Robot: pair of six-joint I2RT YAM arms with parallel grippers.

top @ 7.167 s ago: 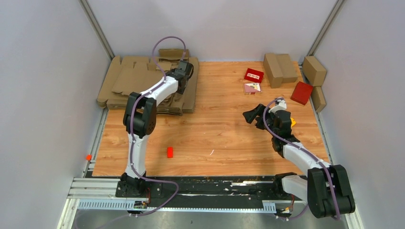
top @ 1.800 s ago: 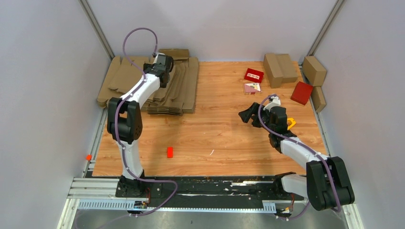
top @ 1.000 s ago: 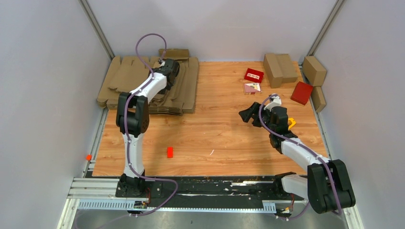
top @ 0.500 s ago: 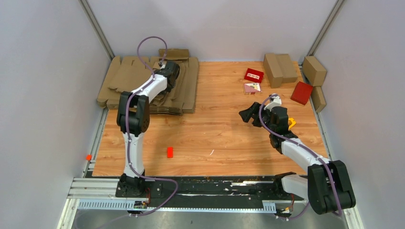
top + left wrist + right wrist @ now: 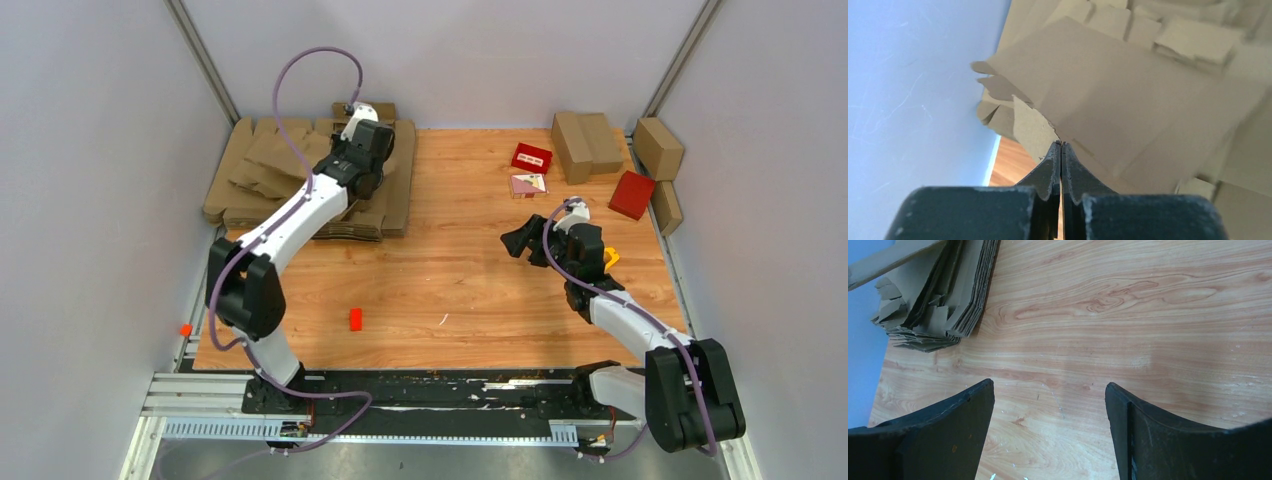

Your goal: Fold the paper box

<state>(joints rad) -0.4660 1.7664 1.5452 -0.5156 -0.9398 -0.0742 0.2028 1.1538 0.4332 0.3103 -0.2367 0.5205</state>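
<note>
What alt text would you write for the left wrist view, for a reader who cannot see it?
The left pincer is shut on the edge of a flat brown paper box, with a pile of similar cardboard sheets behind it. A pale blue wall fills the left side, and a sliver of wooden table shows below.

Bright, even light covered the table, shadows faint; at its far-left corner the paper box looked blurred.

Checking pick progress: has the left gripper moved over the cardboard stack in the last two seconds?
Yes. From above, the left gripper has risen over the cardboard stack, pinching a paper box sheet.
</note>
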